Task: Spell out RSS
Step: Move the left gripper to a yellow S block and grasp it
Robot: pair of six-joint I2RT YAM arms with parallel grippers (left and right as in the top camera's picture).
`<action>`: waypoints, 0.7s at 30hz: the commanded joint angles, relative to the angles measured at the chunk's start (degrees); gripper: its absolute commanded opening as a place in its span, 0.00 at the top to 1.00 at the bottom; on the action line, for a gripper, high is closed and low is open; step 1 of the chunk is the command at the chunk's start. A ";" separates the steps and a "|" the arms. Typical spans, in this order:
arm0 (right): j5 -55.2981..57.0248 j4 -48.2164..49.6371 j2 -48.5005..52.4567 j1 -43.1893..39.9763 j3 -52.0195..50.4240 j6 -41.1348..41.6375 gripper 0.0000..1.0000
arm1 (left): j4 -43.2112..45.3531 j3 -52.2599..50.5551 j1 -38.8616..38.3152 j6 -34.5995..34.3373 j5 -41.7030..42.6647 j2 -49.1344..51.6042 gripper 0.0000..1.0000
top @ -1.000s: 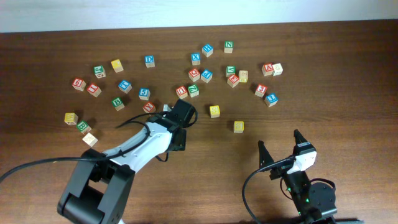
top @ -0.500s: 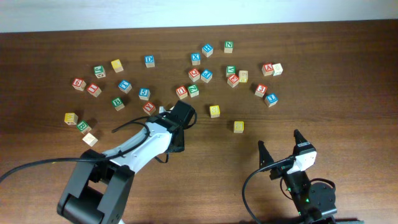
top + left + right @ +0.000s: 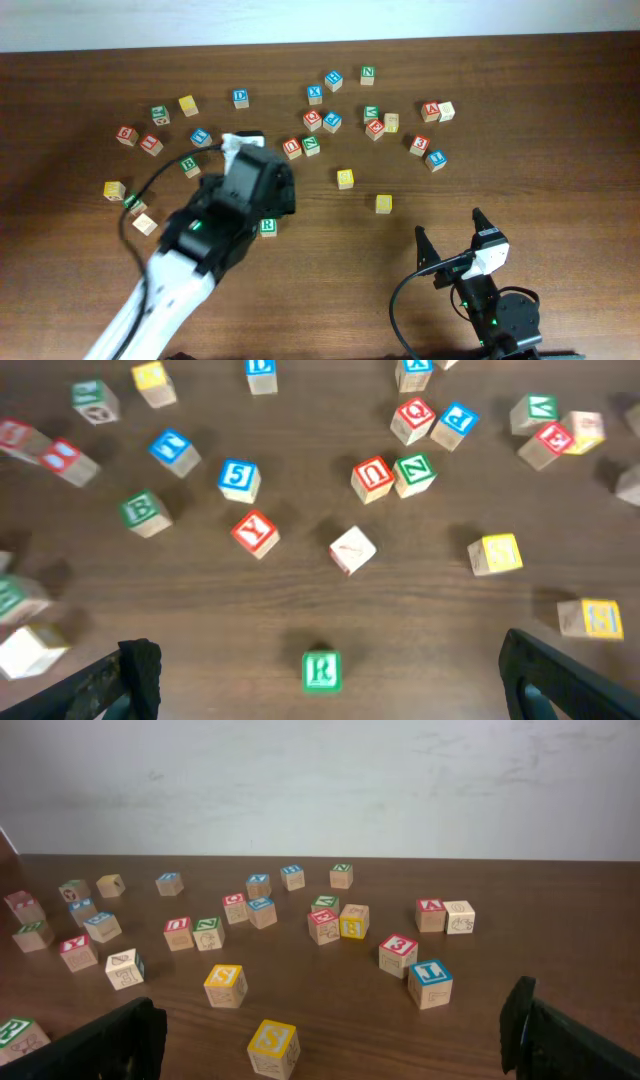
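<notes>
The green R cube (image 3: 267, 227) lies alone on the brown table, face up, and in the left wrist view the R cube (image 3: 321, 671) sits between and below my wide-spread fingers, touching neither. My left gripper (image 3: 330, 652) is open and empty, raised above it. Two yellow S cubes (image 3: 345, 179) (image 3: 384, 203) rest to the right of the R cube. In the right wrist view the nearer S cube (image 3: 273, 1047) and the farther S cube (image 3: 225, 984) lie ahead of my right gripper (image 3: 325, 1015), which is open and empty near the front edge (image 3: 448, 223).
Many red-, blue- and green-lettered cubes are scattered across the back of the table, among them a green B cube (image 3: 189, 165), a red U cube (image 3: 372, 476) and a blue cube (image 3: 429, 983). The left arm's body (image 3: 235, 195) covers part of the left-middle.
My left gripper has opened and let go of the R cube, which now sits on the table. The left arm has pulled back to the left and risen. The right arm has not moved.
</notes>
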 commanded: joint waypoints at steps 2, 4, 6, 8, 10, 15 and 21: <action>-0.44 -0.24 -0.42 -0.48 -0.31 0.22 0.02 | -3.48 0.63 0.26 1.44 -1.38 -5.77 0.01; -0.44 -0.24 -0.42 -0.48 -0.31 0.20 0.02 | -4.15 0.63 0.24 1.44 -1.25 -6.64 0.01; -0.44 -0.24 -0.42 -0.48 -0.31 0.20 0.02 | -3.54 0.63 0.24 1.38 0.35 -6.34 0.01; -0.44 -0.24 -0.42 -0.48 -0.31 0.22 0.02 | -0.26 0.63 0.24 1.38 6.78 -5.05 0.00; -0.44 -0.24 -0.42 -0.48 -0.31 0.22 0.02 | 4.24 0.63 0.20 -0.37 9.09 -1.66 0.00; -0.44 -0.24 -0.42 -0.48 -0.31 0.20 0.02 | 8.46 7.10 -0.72 -2.62 9.01 16.33 0.01; -0.44 -0.24 -0.42 -0.48 -0.31 0.20 0.02 | 8.15 24.28 -5.68 -3.37 11.72 38.05 0.02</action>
